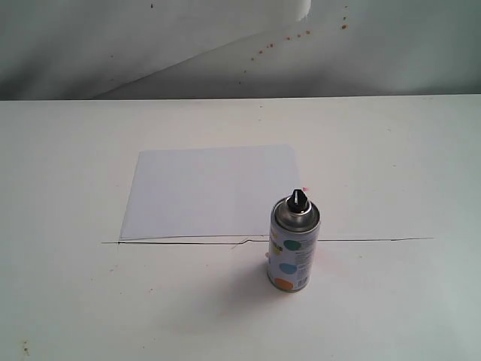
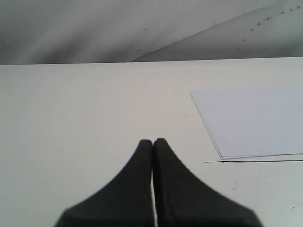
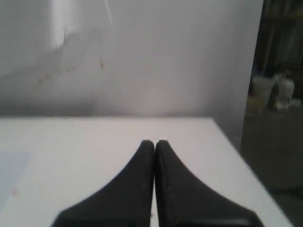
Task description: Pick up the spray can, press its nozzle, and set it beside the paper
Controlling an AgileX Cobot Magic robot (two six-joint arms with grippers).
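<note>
The spray can [image 1: 294,244] stands upright on the white table, its black nozzle [image 1: 298,199] on top of the shiny dome. It overlaps the front right corner of the white paper [image 1: 210,192], which lies flat behind it. Neither gripper shows in the exterior view. My left gripper [image 2: 153,141] is shut with nothing in it, over bare table to the left of the paper [image 2: 255,120]. My right gripper [image 3: 154,142] is shut and empty too, over the table near its right edge; a pale corner of the paper [image 3: 10,172] shows there. The can is out of both wrist views.
A thin dark seam line [image 1: 361,241] runs across the table under the paper's front edge. A crumpled white backdrop [image 1: 188,45] with small orange specks hangs behind the table. The table's right edge [image 3: 236,146] drops off to a dark floor with clutter.
</note>
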